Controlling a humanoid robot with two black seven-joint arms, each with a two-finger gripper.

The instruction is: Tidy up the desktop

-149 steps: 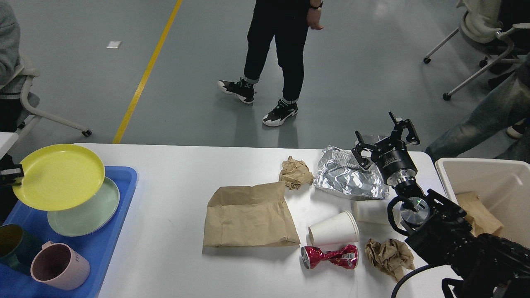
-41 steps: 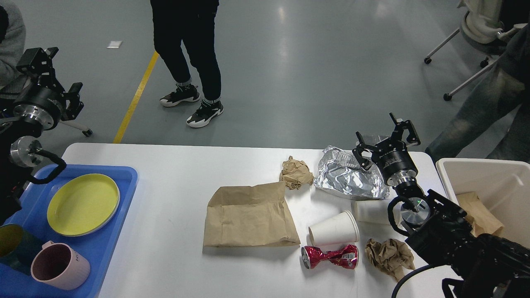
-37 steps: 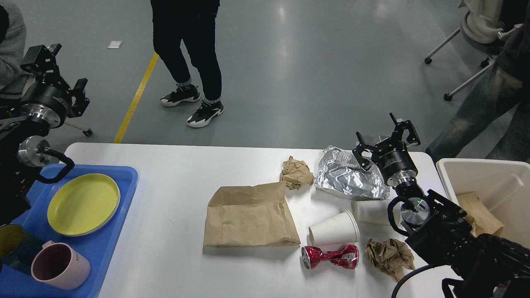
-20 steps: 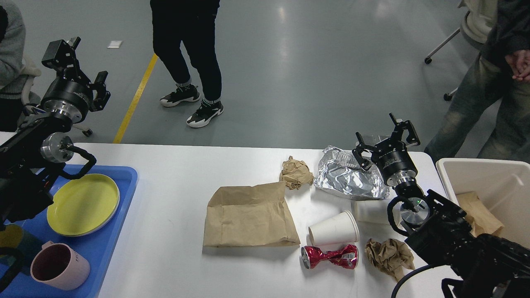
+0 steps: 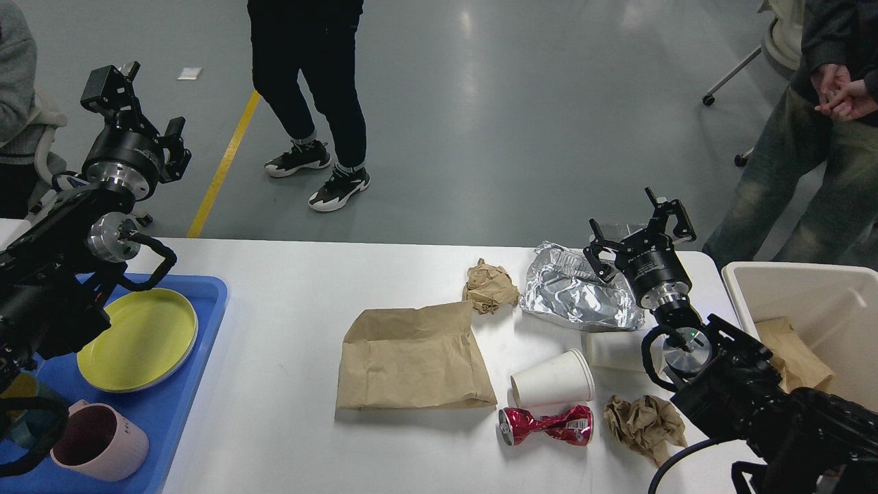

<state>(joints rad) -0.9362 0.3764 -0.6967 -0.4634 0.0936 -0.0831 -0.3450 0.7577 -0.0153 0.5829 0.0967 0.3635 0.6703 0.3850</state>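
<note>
White worktop (image 5: 288, 322) spans the view, dishes gathered in the blue tray (image 5: 175, 405) at left, rubbish lying near the beige bin (image 5: 809, 288) at right. Both the left end effector (image 5: 137, 103) and the right end effector (image 5: 641, 223) hover spread wide, empty

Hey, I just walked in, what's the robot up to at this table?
It is tidying the desktop. Dishes sit in the blue tray: a yellow plate and a pink mug. The left tool is raised, open and empty. Rubbish lies on the right: a paper bag, foil, cups, a crushed can. The right tool hovers open above the foil, beside the beige bin.
</note>
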